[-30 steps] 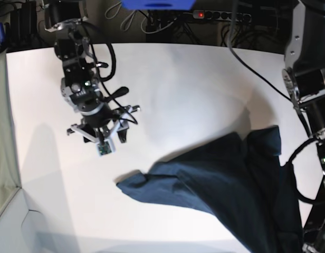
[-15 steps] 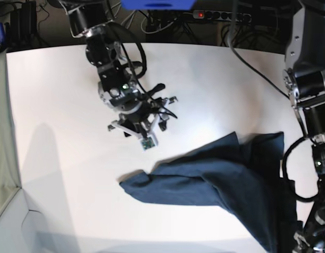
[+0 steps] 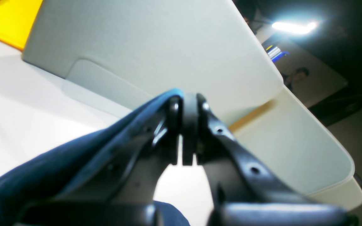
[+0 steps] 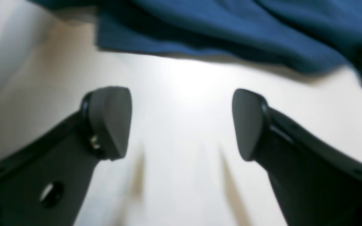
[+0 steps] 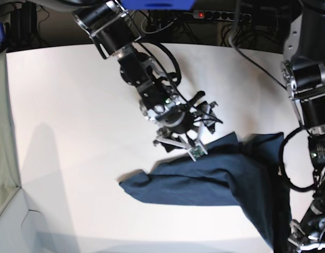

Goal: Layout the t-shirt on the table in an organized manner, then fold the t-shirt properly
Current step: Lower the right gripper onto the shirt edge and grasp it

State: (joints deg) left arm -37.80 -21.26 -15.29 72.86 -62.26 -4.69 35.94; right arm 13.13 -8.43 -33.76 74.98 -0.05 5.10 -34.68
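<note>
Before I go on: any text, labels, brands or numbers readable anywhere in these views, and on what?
None can be read.
T-shirt: plain navy, no print or label showing.
Table: bare white, no marks.
Picture on the far wall in the left wrist view: too blurred to read.

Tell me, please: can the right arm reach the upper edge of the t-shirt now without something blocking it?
Probably yes. The right gripper is open and empty above bare table, and the t-shirt edge lies just ahead with nothing between. The left gripper, shut on the shirt, is off to the other side.
</note>
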